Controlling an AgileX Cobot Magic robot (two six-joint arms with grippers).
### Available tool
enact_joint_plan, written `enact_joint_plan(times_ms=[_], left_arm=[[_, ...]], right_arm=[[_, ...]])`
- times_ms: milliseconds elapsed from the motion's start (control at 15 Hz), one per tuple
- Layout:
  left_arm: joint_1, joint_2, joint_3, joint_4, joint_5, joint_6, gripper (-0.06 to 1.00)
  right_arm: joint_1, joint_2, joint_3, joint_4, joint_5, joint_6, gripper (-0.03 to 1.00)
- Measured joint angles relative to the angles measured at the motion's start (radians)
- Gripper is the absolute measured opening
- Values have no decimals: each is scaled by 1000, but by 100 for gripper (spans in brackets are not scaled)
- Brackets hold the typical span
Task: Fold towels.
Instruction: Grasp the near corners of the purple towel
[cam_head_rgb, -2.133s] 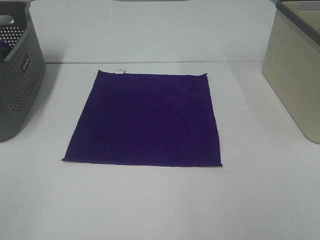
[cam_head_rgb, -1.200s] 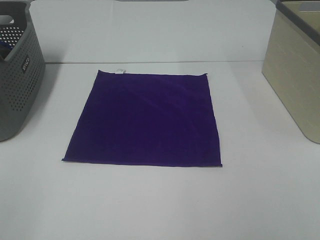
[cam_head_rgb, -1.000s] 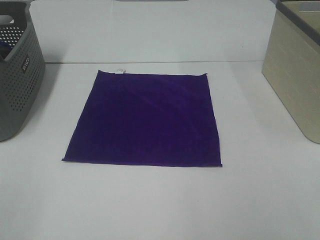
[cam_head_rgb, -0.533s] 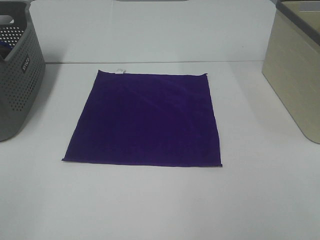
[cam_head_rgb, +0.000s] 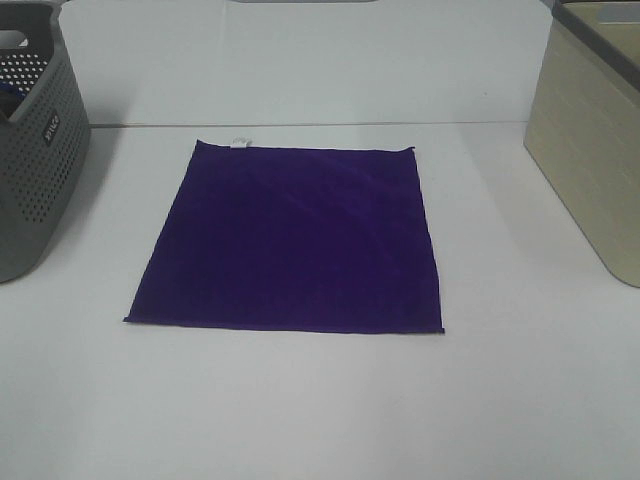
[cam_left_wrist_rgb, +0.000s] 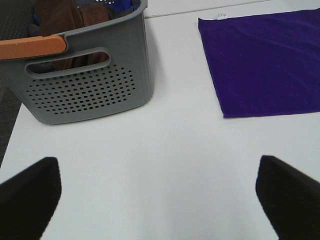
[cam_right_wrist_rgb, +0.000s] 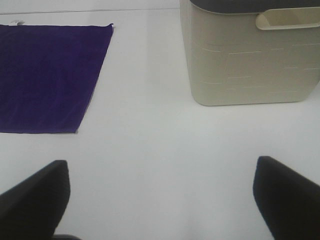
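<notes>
Well, the purple towel (cam_head_rgb: 288, 240) lies flat and unfolded mid-table (cam_head_rgb: 300, 420), a small white tag (cam_head_rgb: 240, 141) at its far edge. A grey basket (cam_head_rgb: 35, 180) stands off to its left with brown cloth (cam_left_wrist_rgb: 70, 15) inside, and a beige bin (cam_head_rgb: 590, 150) off to its right, both clear of it. The left gripper (cam_left_wrist_rgb: 155, 165) and right gripper (cam_right_wrist_rgb: 160, 165) hover over bare table, fingers (cam_left_wrist_rgb: 30, 195) spread wide, empty.

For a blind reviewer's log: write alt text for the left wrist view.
A flat purple cloth towel lies spread on a white table, apart from a grey perforated plastic basket that holds brown and blue fabric. The left gripper holds nothing, its dark jaws wide open over the table.
</notes>
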Motion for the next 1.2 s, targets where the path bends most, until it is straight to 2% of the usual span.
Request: enact_joint_plan(times_ms=[1200], left_arm=[[0, 0, 0, -1, 0, -1, 99]], right_arm=[[0, 0, 0, -1, 0, 2, 96]])
